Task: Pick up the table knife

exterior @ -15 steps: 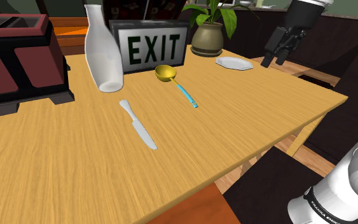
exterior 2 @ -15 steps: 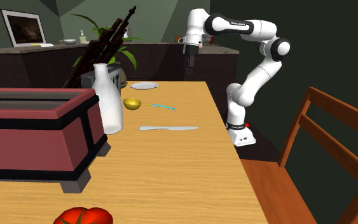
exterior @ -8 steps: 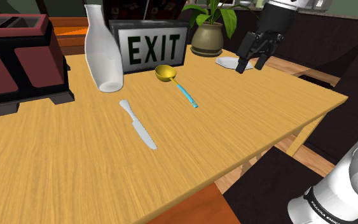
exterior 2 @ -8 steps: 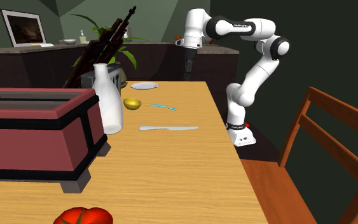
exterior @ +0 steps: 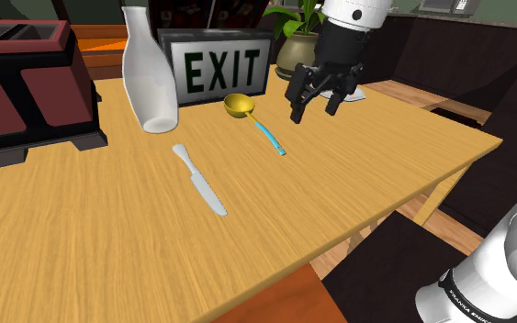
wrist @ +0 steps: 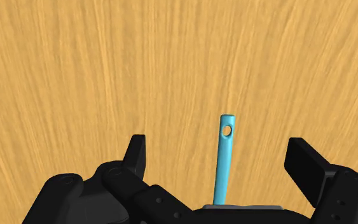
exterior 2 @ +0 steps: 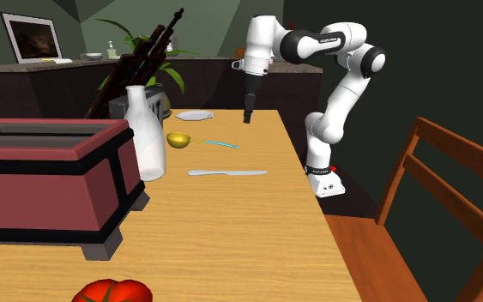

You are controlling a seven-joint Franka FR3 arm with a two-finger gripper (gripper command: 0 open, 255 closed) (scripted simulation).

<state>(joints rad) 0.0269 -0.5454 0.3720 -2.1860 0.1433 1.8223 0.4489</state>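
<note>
The table knife (exterior: 199,180) is a pale grey piece lying flat on the wooden table (exterior: 366,174), and it also shows mid-table in the second exterior view (exterior 2: 227,172). My black gripper (exterior: 313,112) hangs open above the table, well off to the shoulder view's right of the knife and farther back. It points downward (exterior 2: 248,118) with nothing between its fingers. In the wrist view the open gripper (wrist: 220,159) is over bare wood, with the blue handle of a spoon (wrist: 225,156) below it.
A yellow-bowled spoon (exterior: 241,105) lies between knife and gripper. A white carafe (exterior: 150,73), an EXIT sign (exterior: 219,69), a potted plant (exterior: 300,50) and a small white plate (exterior 2: 195,115) line the back. A dark red box (exterior: 27,83) stands at the left.
The gripper has swung toward the shoulder view's left and come lower, from past the plate to above the spoon's handle end. The knife and other things have not moved.
</note>
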